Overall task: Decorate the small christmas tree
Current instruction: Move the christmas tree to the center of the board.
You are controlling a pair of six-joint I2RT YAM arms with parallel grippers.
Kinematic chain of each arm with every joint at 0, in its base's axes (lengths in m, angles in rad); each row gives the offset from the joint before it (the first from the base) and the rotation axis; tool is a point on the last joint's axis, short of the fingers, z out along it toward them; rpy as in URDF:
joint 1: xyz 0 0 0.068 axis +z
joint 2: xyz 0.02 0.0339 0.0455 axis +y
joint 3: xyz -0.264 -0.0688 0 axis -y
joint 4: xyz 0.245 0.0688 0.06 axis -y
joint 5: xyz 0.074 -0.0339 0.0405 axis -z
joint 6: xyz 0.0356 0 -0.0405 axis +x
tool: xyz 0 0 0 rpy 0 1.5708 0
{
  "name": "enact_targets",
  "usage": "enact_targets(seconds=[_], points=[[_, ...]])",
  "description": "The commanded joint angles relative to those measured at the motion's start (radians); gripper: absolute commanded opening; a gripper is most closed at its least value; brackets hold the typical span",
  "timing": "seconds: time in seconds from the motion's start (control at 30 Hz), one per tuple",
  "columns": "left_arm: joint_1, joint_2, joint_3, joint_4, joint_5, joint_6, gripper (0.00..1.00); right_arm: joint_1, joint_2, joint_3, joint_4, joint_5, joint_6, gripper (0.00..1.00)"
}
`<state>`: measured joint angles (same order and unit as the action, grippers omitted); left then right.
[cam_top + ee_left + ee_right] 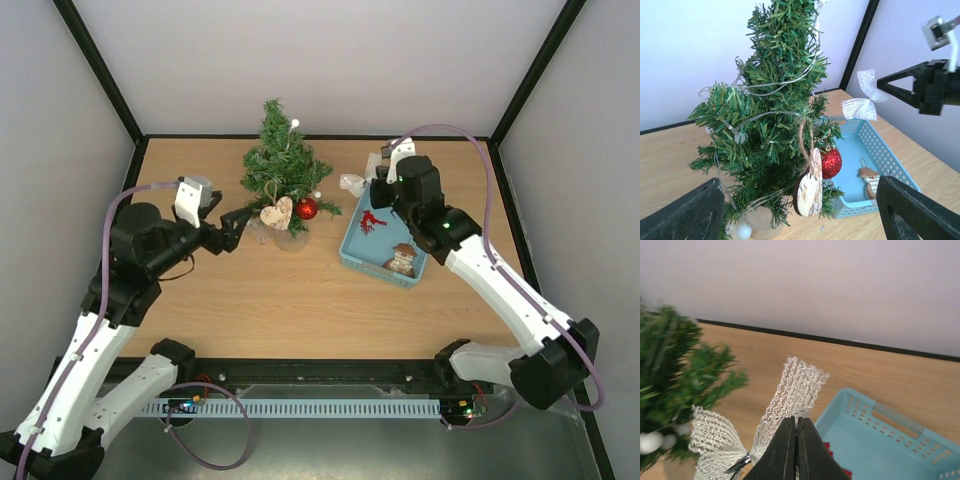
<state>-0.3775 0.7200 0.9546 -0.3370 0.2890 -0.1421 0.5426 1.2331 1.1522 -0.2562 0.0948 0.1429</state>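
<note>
One open left tool (236, 228) sits beside the small christmas tree (278, 170); right tool (796, 426) apparently pinches bow (796, 384).

From the right wrist, the small christmas tree (675, 385) is blurred and cut off by the left edge. The white mesh bow (790, 395) and light blue basket (867, 407) run past the bottom edge. From the left wrist, the treetop is cropped and branches hide most of its base.

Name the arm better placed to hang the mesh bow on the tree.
Right. The right gripper pinches the white mesh bow beside the small christmas tree; the left gripper is open, empty.
</note>
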Motion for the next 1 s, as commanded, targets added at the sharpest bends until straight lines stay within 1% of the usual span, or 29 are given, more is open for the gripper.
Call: enact_targets(seconds=[0.0, 0.07, 0.1, 0.13, 0.2, 0.33, 0.43, 0.6, 0.73, 0.83, 0.97], points=[[-0.004, 0.069, 0.056, -0.071, 0.003, -0.024, 0.81, 0.051, -0.069, 0.047, -0.13, -0.082, -0.114, 0.02], [-0.004, 0.09, 0.069, -0.075, -0.011, -0.059, 0.76, 0.063, -0.102, 0.045, -0.142, -0.146, -0.137, 0.02], [-0.004, 0.096, 0.08, -0.07, 0.025, -0.063, 0.75, 0.067, -0.116, 0.043, -0.15, -0.198, -0.152, 0.02], [-0.005, 0.101, 0.088, -0.057, 0.099, -0.066, 0.74, 0.068, -0.129, 0.041, -0.159, -0.261, -0.173, 0.02], [-0.005, 0.107, 0.108, -0.03, 0.196, -0.087, 0.71, 0.075, -0.153, 0.031, -0.171, -0.381, -0.209, 0.02], [-0.004, 0.139, 0.155, 0.016, 0.38, -0.138, 0.6, 0.14, -0.181, 0.014, -0.169, -0.519, -0.273, 0.02], [-0.005, 0.169, 0.169, 0.027, 0.446, -0.186, 0.49, 0.227, -0.171, 0.015, -0.139, -0.558, -0.295, 0.02], [-0.004, 0.215, 0.163, 0.025, 0.541, -0.246, 0.41, 0.297, -0.136, 0.045, -0.053, -0.599, -0.257, 0.02], [-0.005, 0.226, 0.138, 0.035, 0.613, -0.295, 0.4, 0.304, -0.119, 0.062, 0.031, -0.65, -0.206, 0.02], [-0.005, 0.227, 0.101, 0.078, 0.659, -0.353, 0.4, 0.303, -0.115, 0.054, 0.115, -0.695, -0.149, 0.02], [-0.005, 0.216, 0.06, 0.153, 0.686, -0.433, 0.37, 0.305, -0.088, 0.073, 0.123, -0.734, -0.127, 0.02]])
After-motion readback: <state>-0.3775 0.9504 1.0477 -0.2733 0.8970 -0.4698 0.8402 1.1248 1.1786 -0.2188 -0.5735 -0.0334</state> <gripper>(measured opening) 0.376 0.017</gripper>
